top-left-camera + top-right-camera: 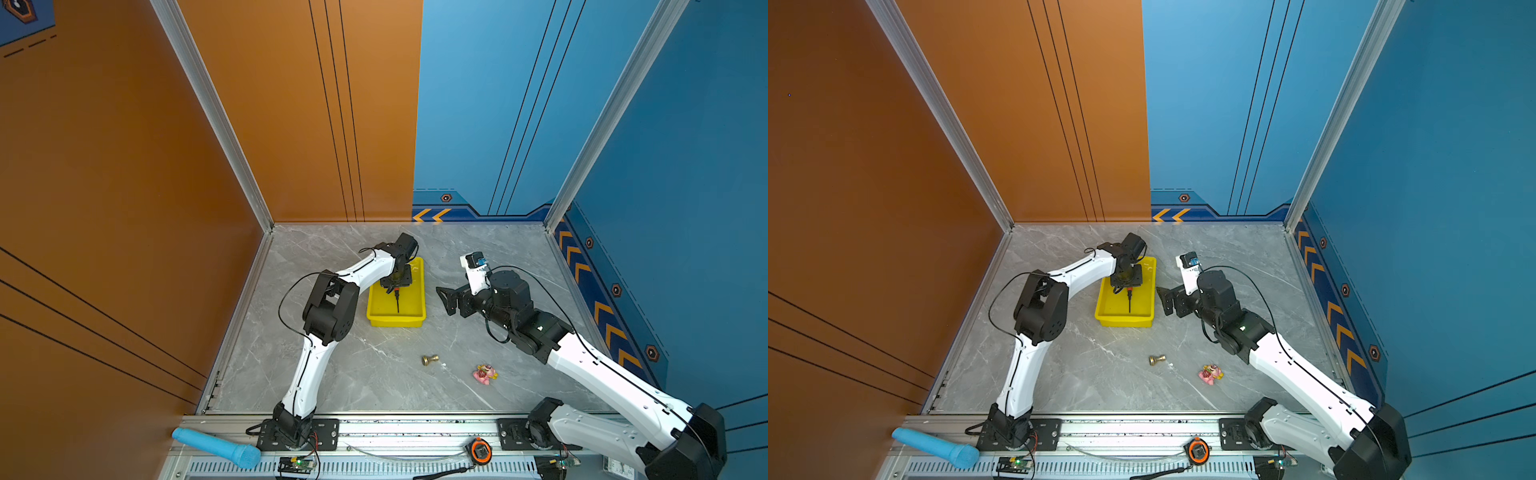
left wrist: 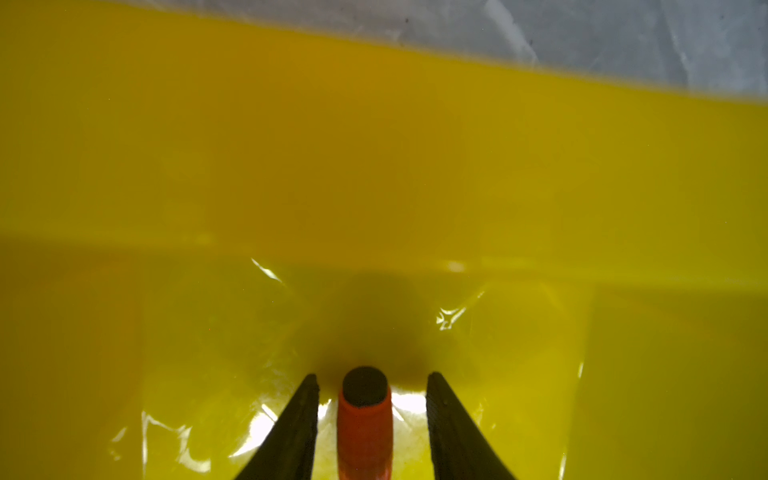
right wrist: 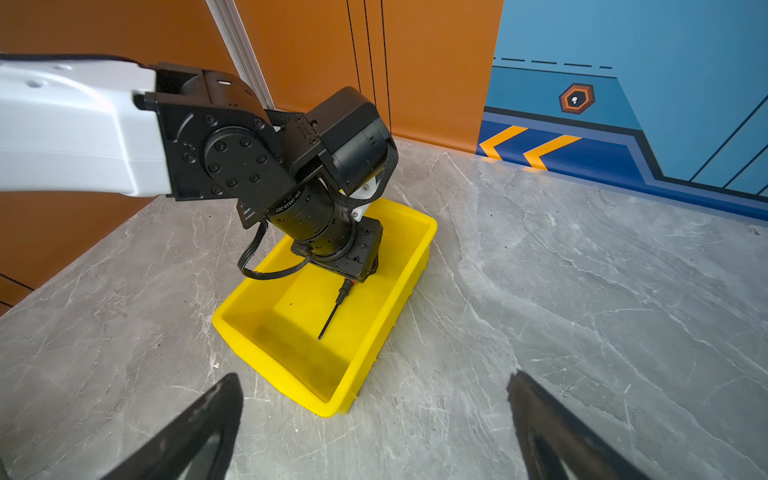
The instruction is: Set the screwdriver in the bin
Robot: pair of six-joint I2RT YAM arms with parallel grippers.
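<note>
In a top view, mid-frame, the left end effector (image 1: 396,287) hangs low in the bin (image 1: 395,321), with the screwdriver (image 1: 397,300) inside. Left wrist, bottom centre: the jaws stand clear of it on either side, released to leave it there. Right wrist, bottom edge: the right end effector (image 3: 374,376) is spread empty, standing off.

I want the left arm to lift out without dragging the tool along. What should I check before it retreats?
1. Screwdriver inside the bin: ok.
2. Left gripper jaws off the handle, with a gap showing on both sides: ok.
3. Screwdriver lying flat on the bin floor: cannot tell, the gripper hides the handle in both top views.
4. Right gripper open, outside the bin, beside it: ok.
5. Brass piece and pink toy well away from the bin: ok.
</note>
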